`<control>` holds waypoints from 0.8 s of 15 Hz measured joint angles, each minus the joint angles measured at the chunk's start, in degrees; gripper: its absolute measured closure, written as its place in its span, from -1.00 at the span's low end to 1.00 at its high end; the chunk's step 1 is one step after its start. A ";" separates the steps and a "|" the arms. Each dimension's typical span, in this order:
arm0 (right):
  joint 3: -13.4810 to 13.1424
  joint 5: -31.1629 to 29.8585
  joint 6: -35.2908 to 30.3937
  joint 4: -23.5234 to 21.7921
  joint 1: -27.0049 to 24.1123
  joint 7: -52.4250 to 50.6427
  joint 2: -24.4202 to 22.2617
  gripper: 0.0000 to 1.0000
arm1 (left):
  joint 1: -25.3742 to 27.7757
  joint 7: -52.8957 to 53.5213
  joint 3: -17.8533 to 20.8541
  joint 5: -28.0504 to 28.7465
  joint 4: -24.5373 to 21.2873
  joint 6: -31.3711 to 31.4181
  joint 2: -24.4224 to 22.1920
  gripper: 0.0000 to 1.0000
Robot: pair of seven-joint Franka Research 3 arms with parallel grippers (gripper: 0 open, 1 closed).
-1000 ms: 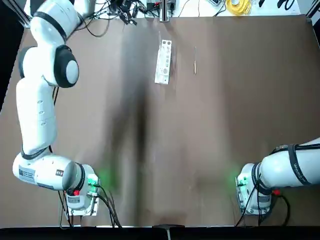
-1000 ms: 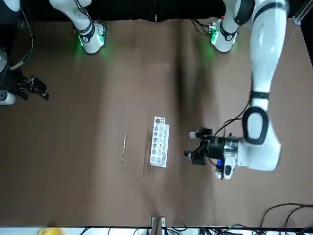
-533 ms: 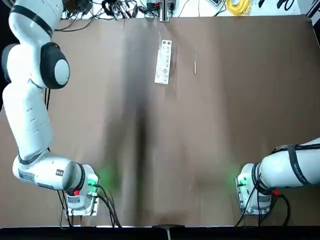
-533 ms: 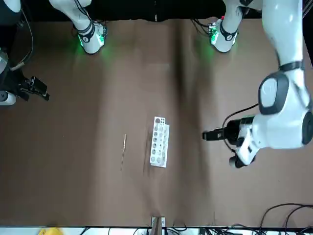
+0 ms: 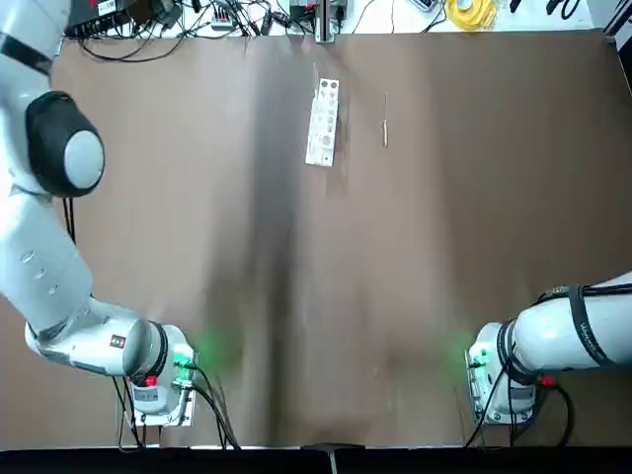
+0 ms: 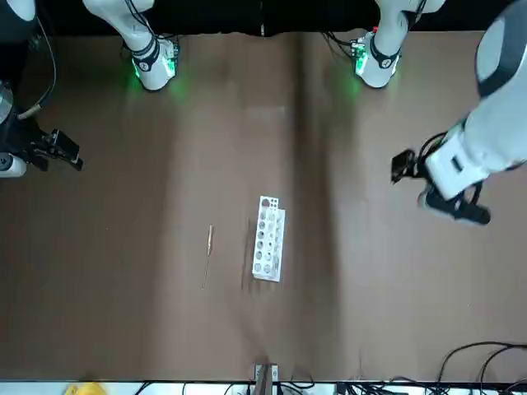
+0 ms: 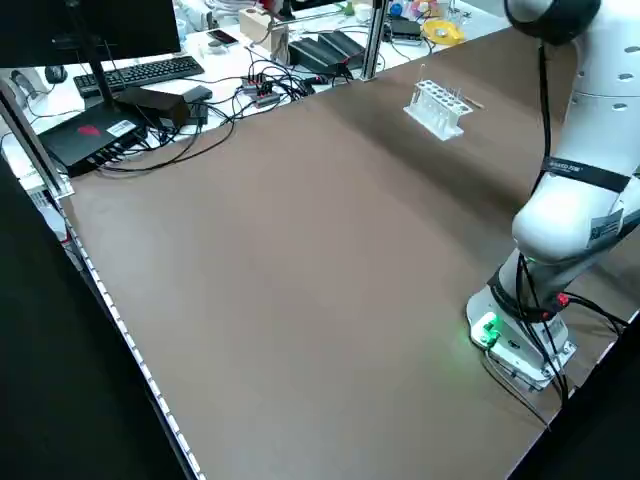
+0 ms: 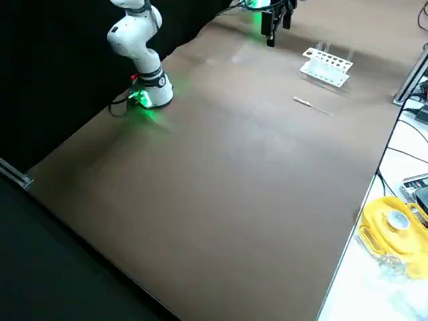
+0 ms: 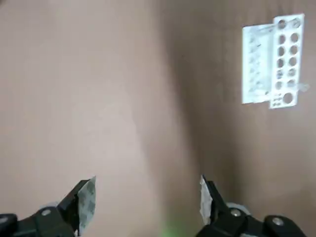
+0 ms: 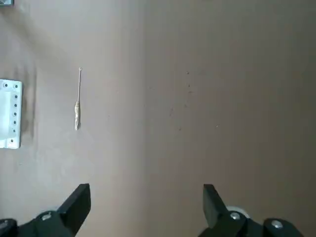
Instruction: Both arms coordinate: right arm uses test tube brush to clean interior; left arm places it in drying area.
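The test tube brush (image 5: 385, 122) is a thin tan stick lying flat on the brown table, just right of the white rack (image 5: 323, 120). It also shows as the brush (image 10: 78, 101) in the right wrist view and as the brush (image 6: 207, 253) in the front view. My left gripper (image 9: 146, 202) is open and empty, raised over bare table well off to the left of the rack (image 9: 271, 61). In the front view the left gripper (image 6: 401, 167) hangs at the picture's right. My right gripper (image 10: 145, 202) is open and empty, far from the brush at the table's right edge (image 6: 67, 153).
Cables, a keyboard and black boxes (image 7: 140, 105) line the far side beyond the table. A yellow object (image 8: 391, 224) sits off the table's far right corner. The arms' green-lit bases (image 5: 178, 360) stand at the near edge.
The left arm has swung away from the rack, toward the robot's left and back toward its base. The right arm, the rack and the brush have stayed put.
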 joint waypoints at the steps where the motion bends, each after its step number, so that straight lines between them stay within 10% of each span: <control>1: 0.00 0.04 0.10 0.01 0.00 0.00 0.00 -1.00 | 0.05 0.61 0.01 2.13 -2.43 -0.11 -2.51 -1.00; 6: 0.01 0.04 0.11 -0.02 0.01 -0.01 0.00 -1.00 | 2.90 3.80 0.01 4.83 -22.85 6.14 -18.07 -1.00; 12: -0.12 -0.05 -1.33 -1.55 -0.07 -0.02 0.03 -1.00 | 5.21 4.43 0.51 4.83 -26.79 4.97 -21.81 -1.00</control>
